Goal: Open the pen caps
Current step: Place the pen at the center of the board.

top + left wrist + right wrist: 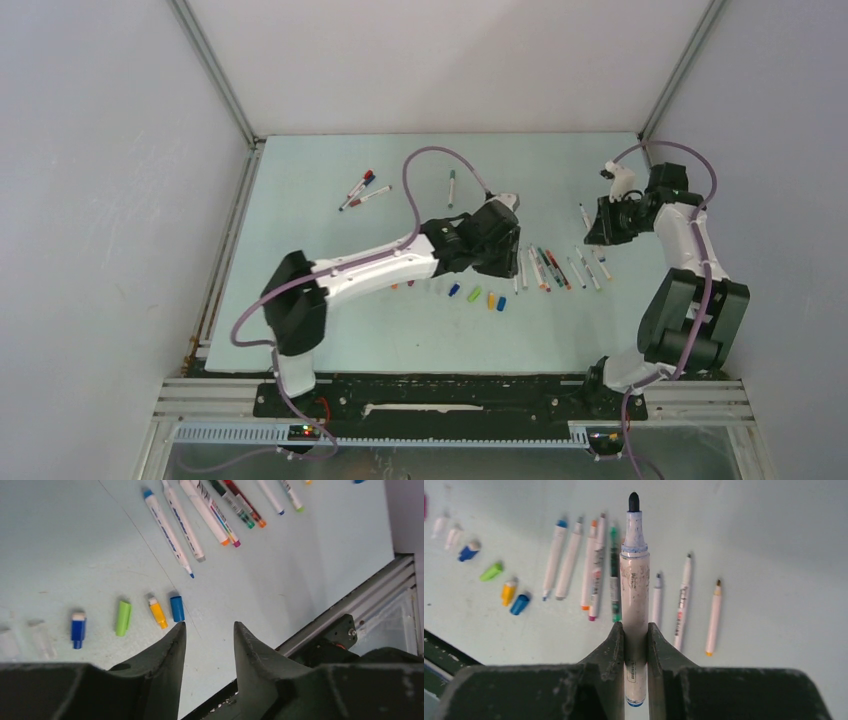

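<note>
Several loose pen caps lie in a row on the table: blue [176, 608], orange [158, 612], green [123, 618], dark blue [78, 629] and two clear ones [40, 637]. The top view shows them as a row of small caps [475, 294]. My left gripper [209, 626] is open and empty well above the table, with the blue cap beside its left fingertip. My right gripper [635, 626] is shut on a white marker [634, 580] with a bare black tip, held above the row of uncapped pens [594, 575]. The right wrist view also shows the blue cap [519, 603].
Several uncapped pens [560, 267] lie side by side between the two grippers. Three capped pens [362, 190] lie at the back left. One green-capped pen [451, 187] lies at the back middle. The metal rail [350, 600] runs along the table's near edge.
</note>
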Motion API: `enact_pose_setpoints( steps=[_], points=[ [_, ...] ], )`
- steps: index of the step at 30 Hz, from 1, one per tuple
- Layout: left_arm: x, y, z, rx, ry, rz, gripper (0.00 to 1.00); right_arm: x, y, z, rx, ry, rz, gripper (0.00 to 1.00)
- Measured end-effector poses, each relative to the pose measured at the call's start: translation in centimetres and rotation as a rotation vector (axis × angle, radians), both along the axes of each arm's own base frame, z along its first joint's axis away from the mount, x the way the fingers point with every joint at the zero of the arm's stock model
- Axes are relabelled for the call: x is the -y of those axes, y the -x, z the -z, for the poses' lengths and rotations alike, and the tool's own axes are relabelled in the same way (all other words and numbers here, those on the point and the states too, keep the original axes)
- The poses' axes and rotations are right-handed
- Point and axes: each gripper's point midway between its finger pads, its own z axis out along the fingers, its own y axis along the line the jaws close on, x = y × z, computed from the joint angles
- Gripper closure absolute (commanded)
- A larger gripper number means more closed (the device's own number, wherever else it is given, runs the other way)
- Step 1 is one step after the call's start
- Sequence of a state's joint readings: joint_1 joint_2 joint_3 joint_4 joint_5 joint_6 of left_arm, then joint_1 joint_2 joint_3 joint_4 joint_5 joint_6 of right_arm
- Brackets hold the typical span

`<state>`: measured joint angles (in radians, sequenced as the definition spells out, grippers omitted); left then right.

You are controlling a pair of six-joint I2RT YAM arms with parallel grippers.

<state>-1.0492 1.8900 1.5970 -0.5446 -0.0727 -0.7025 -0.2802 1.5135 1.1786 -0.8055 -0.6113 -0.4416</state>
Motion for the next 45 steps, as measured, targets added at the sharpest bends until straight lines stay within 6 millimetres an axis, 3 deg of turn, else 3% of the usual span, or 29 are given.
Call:
enact_pose_setpoints(
  steps=[5,14,19,29,39,45],
  points=[
    [-2.9,-0.3,-3.3,0.131,0.056,-0.011,0.44,3.0,0.2,3.1,-0.099,0.064,0.072,1.0],
    [-9.7,-1.4,-5.7,0.367,0.051,-0.105,0.26,7.0,1.0,5.8,-0.189,0.202,0.15,1.0],
    [-12.6,-1.7,-6.8,0.459,0.073,-0.164,0.25,8.4,1.4,7.5,-0.243,0.271,0.157,0.98],
    [-14.1,-1.7,-4.7,0.466,0.051,-0.189,0.25,10.0,2.5,10.1,-0.341,0.337,0.162,0.94],
    [-14.2,-1.6,-6.0,0.486,0.089,-0.199,0.25,10.0,2.9,11.5,-0.387,0.332,0.154,0.8],
    [-15.3,-1.1,-6.2,0.511,0.123,-0.217,0.2,10.1,3.0,11.8,-0.397,0.336,0.153,0.75]
  ],
)
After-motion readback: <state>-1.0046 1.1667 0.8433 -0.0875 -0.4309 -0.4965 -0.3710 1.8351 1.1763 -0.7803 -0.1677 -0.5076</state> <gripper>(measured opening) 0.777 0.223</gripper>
